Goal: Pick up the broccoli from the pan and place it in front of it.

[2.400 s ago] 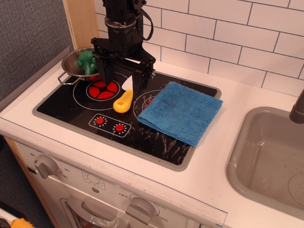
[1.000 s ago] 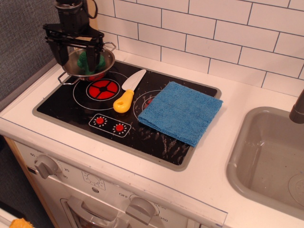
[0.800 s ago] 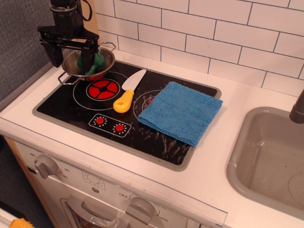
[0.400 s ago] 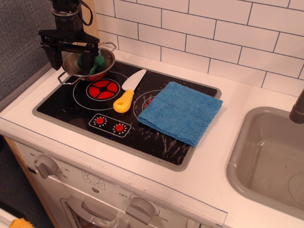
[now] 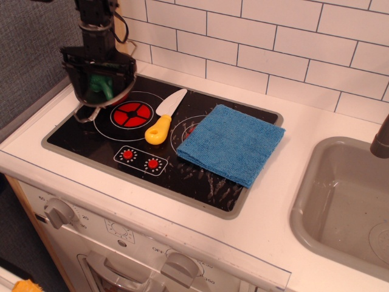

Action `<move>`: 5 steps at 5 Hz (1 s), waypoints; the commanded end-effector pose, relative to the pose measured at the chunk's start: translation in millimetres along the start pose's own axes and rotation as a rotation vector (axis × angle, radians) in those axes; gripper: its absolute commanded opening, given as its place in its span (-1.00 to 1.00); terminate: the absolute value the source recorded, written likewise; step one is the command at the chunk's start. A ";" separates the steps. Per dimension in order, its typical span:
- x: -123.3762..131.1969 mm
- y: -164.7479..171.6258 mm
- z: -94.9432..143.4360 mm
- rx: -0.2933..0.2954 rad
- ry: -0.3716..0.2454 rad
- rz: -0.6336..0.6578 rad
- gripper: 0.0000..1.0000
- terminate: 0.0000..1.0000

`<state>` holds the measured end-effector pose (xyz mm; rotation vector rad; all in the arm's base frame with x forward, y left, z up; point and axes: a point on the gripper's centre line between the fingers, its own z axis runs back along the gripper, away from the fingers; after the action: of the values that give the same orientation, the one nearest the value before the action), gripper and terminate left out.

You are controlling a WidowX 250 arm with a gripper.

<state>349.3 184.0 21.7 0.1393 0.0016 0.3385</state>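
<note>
The gripper (image 5: 99,91) is lowered into the pan at the back left of the cooktop. Its two black fingers (image 5: 79,90) stand on either side of the broccoli (image 5: 97,85), which shows as a dark-green patch between them. The jaws look open around the broccoli, and I see no lift. The gripper hides most of the pan; only its thin wire handles (image 5: 85,113) and a bit of its steel front rim show.
A yellow-handled toy knife (image 5: 160,126) lies in the middle of the black cooktop (image 5: 91,143). A folded blue cloth (image 5: 231,143) covers its right part. A red burner ring (image 5: 130,114) lies just in front of the pan. A grey sink (image 5: 346,201) is at the right.
The gripper has moved from the middle of the cooktop to above the pan. In the last moment it dropped down around the broccoli. The broccoli is still in the pan.
</note>
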 end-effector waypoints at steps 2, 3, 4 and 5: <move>11.0 -5.5 12.8 -0.011 -0.050 -0.017 -1.00 -1.00; 12.8 -1.8 40.2 -0.018 -0.114 -0.008 -1.00 -1.00; 14.5 6.2 78.6 -0.029 -0.208 -0.007 -1.00 -1.00; 2.2 10.9 111.3 -0.024 -0.281 -0.010 -1.00 -1.00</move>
<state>352.1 174.0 106.6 0.1337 -0.2093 0.2972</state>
